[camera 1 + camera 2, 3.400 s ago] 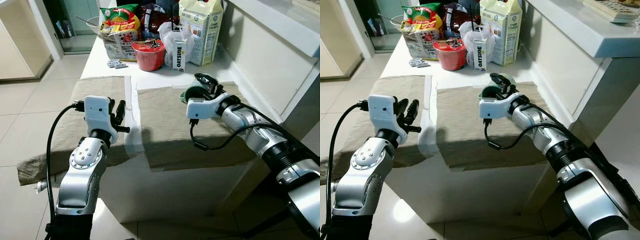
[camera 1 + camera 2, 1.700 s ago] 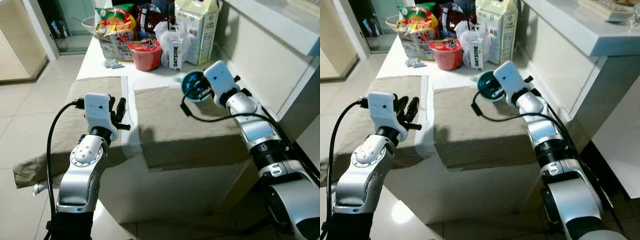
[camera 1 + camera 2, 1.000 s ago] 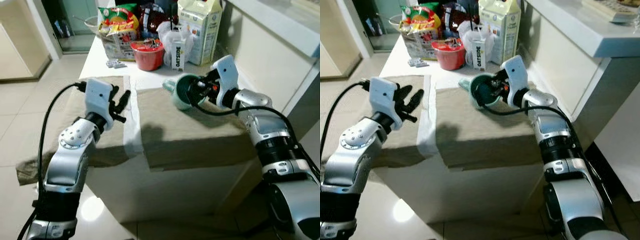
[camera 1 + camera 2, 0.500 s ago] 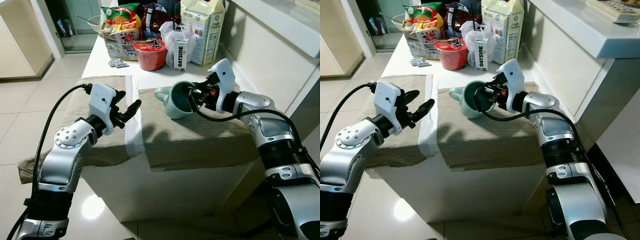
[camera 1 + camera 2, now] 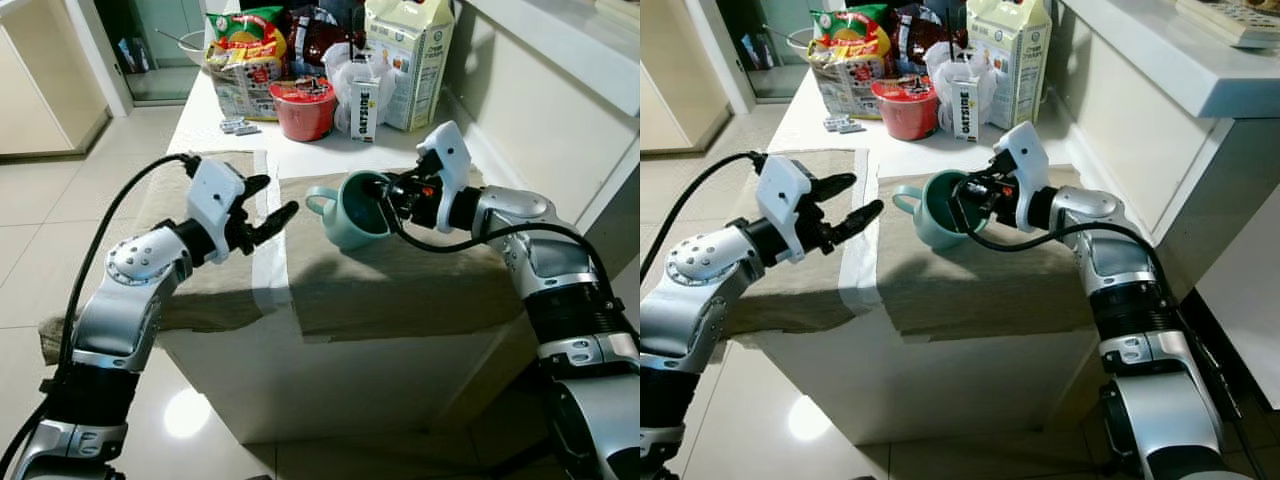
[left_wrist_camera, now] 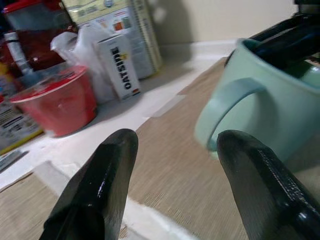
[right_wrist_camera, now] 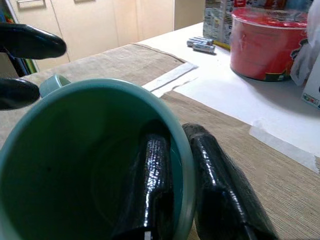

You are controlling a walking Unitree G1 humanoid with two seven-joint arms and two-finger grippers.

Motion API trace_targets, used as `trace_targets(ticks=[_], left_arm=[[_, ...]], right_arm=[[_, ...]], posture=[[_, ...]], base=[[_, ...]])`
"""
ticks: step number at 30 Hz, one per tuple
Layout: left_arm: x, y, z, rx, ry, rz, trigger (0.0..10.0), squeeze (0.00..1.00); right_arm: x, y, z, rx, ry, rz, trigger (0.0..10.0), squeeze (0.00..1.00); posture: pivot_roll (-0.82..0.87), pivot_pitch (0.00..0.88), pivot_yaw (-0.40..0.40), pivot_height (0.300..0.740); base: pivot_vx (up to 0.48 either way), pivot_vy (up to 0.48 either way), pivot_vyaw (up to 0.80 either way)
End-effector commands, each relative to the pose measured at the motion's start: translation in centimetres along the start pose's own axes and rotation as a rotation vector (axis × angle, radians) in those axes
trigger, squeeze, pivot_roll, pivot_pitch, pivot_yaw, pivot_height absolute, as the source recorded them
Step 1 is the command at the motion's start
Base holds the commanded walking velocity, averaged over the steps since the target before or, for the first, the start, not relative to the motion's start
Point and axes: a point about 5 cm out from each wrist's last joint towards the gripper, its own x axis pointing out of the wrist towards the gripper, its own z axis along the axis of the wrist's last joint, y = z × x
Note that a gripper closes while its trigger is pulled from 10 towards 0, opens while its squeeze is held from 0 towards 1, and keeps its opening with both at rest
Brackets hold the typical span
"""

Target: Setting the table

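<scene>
Above the two beige placemats (image 5: 215,290) on the counter, the left gripper (image 5: 271,202) hovers with fingers spread, just beside the handle of one green mug (image 5: 350,210). At right, the right gripper (image 7: 175,175) pinches the mug's rim, one finger inside, one outside, holding it tilted over the mat.

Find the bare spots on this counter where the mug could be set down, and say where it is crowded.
Free: the beige woven placemat below the mint-green ceramic mug held by the right hand, and the other beige placemat under the open left hand. Crowded: the far end, around the red plastic tub, small Oatside carton and tall milk carton.
</scene>
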Motion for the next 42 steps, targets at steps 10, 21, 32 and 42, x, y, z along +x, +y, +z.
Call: trace_targets(ticks=[10,21,32,42], left_arm=[[0.8,-0.8,0.4,0.006,-0.012,-0.090,10.0,0.00],[1.2,-1.2,0.1,-0.037,-0.001,-0.113,10.0,0.00],[1.4,-0.9,-0.1,-0.027,0.004,-0.090,0.0,0.00],[1.3,-0.8,-0.1,-0.035,-0.003,-0.087,0.0,0.00]], right_arm=[[0.4,1.0,-0.5,0.006,0.025,0.048,0.0,0.00],[0.5,1.5,-0.1,0.007,0.010,0.066,0.0,0.00],[0.4,1.8,-0.1,0.003,0.010,0.071,0.0,0.00],[0.2,1.9,-0.1,0.001,0.012,0.072,0.0,0.00]], posture=[[-0.11,0.007,0.052,0.740],[-0.12,0.004,0.053,0.740],[-0.12,0.000,0.052,0.740],[-0.12,0.000,0.052,0.740]], base=[[0.000,0.000,0.00],[0.000,0.000,0.00],[0.000,0.000,0.00],[0.000,0.000,0.00]])
